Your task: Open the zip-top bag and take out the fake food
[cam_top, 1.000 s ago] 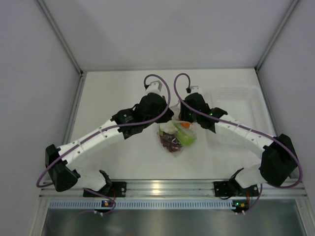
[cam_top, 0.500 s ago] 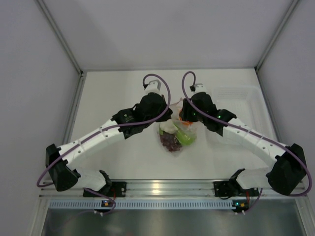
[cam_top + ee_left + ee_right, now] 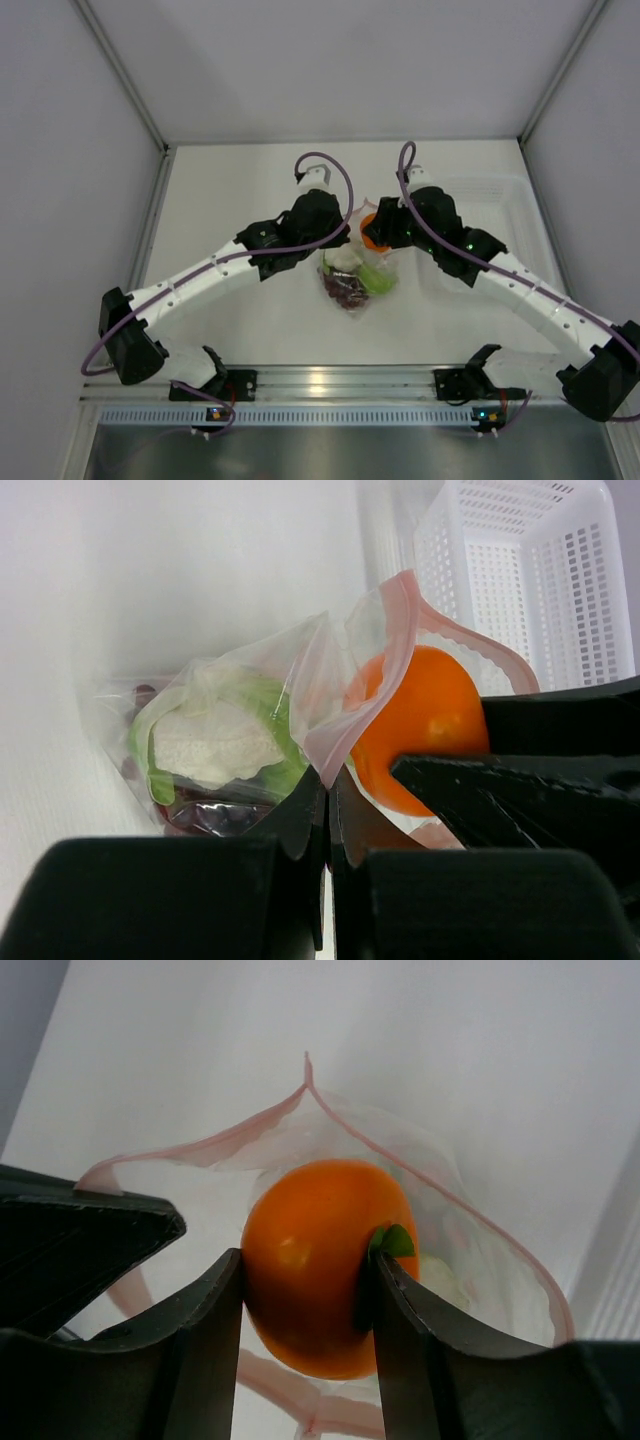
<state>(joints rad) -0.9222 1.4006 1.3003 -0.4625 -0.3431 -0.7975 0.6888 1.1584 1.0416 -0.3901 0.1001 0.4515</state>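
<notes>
The clear zip-top bag (image 3: pixel 357 278) lies mid-table with its pink zip strip (image 3: pixel 400 610) gaping open. My left gripper (image 3: pixel 328 780) is shut on the bag's rim and holds it up. My right gripper (image 3: pixel 305 1290) is shut on the orange fruit (image 3: pixel 318 1260) with a green top, lifting it through the bag's mouth; it also shows in the top view (image 3: pixel 374 228) and the left wrist view (image 3: pixel 425 720). The white and pale green leafy vegetable (image 3: pixel 215 742) and the dark grape bunch (image 3: pixel 345 290) are inside the bag. A green piece (image 3: pixel 373 279) lies beside them.
A rigid white rectangular basket (image 3: pixel 490 215) stands at the right of the table, right beside my right arm; it shows as a white slotted basket in the left wrist view (image 3: pixel 520 570). Grey walls enclose the table on three sides.
My right gripper has risen, drawing the orange fruit up out of the bag's mouth. My left gripper stays shut on the bag's rim.
</notes>
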